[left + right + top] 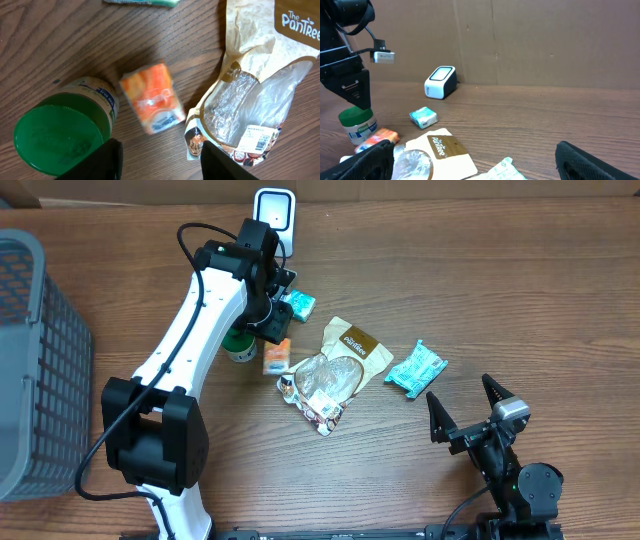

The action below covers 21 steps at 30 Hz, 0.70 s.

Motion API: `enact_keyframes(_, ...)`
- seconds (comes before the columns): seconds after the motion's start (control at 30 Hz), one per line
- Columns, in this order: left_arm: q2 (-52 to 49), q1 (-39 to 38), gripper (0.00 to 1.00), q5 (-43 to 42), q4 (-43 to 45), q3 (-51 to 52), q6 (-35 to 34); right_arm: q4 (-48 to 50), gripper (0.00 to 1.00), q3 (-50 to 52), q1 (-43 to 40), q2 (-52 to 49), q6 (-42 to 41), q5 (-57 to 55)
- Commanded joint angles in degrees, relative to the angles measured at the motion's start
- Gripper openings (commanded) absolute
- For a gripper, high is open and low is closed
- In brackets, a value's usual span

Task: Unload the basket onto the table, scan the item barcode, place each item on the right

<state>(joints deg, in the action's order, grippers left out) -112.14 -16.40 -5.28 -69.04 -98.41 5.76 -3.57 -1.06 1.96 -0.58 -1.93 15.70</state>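
Orange and white soft packet lies flat on the brown wood table, just right of the white jar with the green lid. The left gripper hangs right over the packet, fingers spread, nothing between them. The packet's long side points toward the white box scanner. Far right, the right gripper gapes wide and empty, so the left arm is nearer.

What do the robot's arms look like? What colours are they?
The left arm is white with chunky black joints, and a black cable loops beside it. The right arm is black. The left gripper and right gripper each have two black fingers.
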Motion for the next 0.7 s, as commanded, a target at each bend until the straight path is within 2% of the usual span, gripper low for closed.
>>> enact_keyframes(0.0,1.1,0.4,0.52,-0.2,-0.3,-3.5,-2.6,0.3,1.0,0.6,-0.1,0.4,-0.2,0.0)
enact_keyframes(0.13,5.3,2.9,0.54,-0.5,-3.1,-9.9,-3.2,0.3,1.0,0.6,-0.1,0.4,-0.2,0.0)
enact_keyframes(0.27,11.0,10.4,0.77,-0.6,-5.4,-14.9,-4.5,0.3,1.0,0.6,-0.1,0.4,-0.2,0.0)
enact_keyframes(0.33,12.9,14.6,0.85,-0.6,-5.0,-15.2,-4.5,0.3,1.0,0.6,-0.1,0.4,-0.2,0.0)
enact_keyframes(0.37,14.0,19.7,0.89,-0.7,-4.3,-15.2,-4.5,0.3,1.0,0.6,-0.1,0.4,-0.2,0.0)
enact_keyframes(0.47,13.7,27.4,0.93,-0.8,-2.4,-15.2,-5.6,0.3,1.0,0.6,-0.1,0.4,-0.2,0.0)
enact_keyframes(0.53,12.8,32.2,1.0,-1.4,-1.2,-15.2,-7.0,0.3,1.0,0.6,-0.1,0.4,-0.2,0.0)
enact_keyframes(0.67,11.4,37.4,1.0,-4.0,-0.8,-15.2,-6.3,0.3,1.0,0.6,-0.1,0.4,-0.2,0.0)
